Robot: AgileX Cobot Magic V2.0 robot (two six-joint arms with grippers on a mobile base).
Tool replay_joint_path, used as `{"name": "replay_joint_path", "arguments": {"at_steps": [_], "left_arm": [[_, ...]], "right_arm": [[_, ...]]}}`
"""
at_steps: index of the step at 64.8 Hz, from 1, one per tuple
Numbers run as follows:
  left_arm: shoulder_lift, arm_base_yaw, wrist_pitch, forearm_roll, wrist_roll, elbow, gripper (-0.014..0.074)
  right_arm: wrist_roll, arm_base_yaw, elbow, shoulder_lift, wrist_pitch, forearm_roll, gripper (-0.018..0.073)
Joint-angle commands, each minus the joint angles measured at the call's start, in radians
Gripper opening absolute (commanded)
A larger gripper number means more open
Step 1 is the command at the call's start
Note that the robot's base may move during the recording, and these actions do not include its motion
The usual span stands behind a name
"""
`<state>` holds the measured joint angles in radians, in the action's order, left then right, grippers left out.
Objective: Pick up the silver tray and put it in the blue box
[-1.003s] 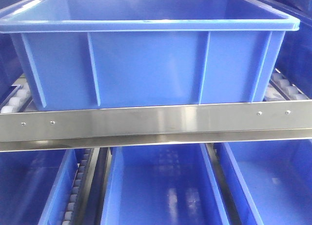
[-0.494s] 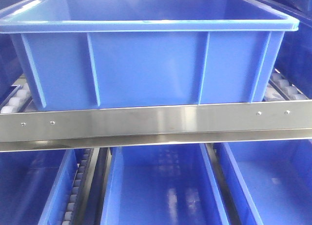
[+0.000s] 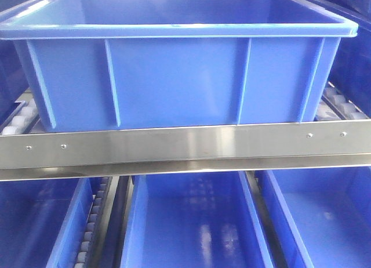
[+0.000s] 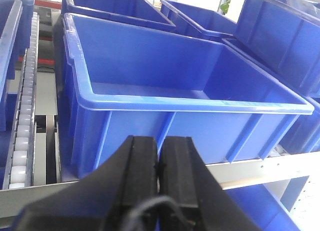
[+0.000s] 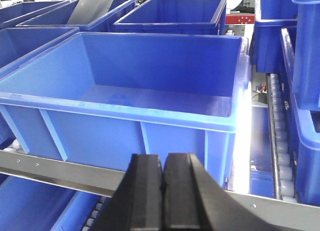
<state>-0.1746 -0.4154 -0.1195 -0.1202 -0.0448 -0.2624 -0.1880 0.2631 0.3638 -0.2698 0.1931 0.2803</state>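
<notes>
The blue box [image 3: 174, 82] fills the upper front view, a large ribbed crate with a lipped rim standing on a steel rack rail. Both wrist views look into it, and the part of its floor that shows is bare. My left gripper [image 4: 158, 141] is shut with nothing in it, held low in front of the blue box's [image 4: 200, 105] near wall. My right gripper [image 5: 163, 158] is shut too and empty, also just before the blue box's [image 5: 125, 111] near wall. The silver tray is out of view.
A steel rail [image 3: 185, 145] runs under the box, with narrower blue bins [image 3: 194, 221] on the level below. Roller tracks [image 4: 22, 126] [image 5: 280, 141] flank the box. More blue crates [image 5: 175, 11] stand behind. A grey flat sheet [image 5: 94, 6] leans in a far bin; I cannot identify it.
The front view has drifted by a few pixels. The box and the rail stand as before.
</notes>
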Motion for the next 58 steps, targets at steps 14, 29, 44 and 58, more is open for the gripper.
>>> {"name": "replay_joint_path", "arguments": {"at_steps": [14,29,44,58], "left_arm": [[-0.01,-0.005,0.078,-0.001,0.0,-0.03,-0.0013],[-0.01,-0.005,0.078,-0.001,0.0,-0.03,-0.0013],[-0.01,-0.005,0.078,-0.001,0.0,-0.03,-0.0013],[-0.01,-0.005,0.078,-0.001,0.0,-0.03,-0.0013]], "right_arm": [[-0.014,-0.084,-0.093,0.059,-0.112,-0.167,0.0049],[0.024,-0.256,-0.258,0.225,-0.208,-0.168,0.0049],[0.216,-0.262,-0.374,0.301,-0.272,-0.306,0.0049],[0.221,-0.262,-0.374,0.301,-0.289,-0.313,0.0049]]}}
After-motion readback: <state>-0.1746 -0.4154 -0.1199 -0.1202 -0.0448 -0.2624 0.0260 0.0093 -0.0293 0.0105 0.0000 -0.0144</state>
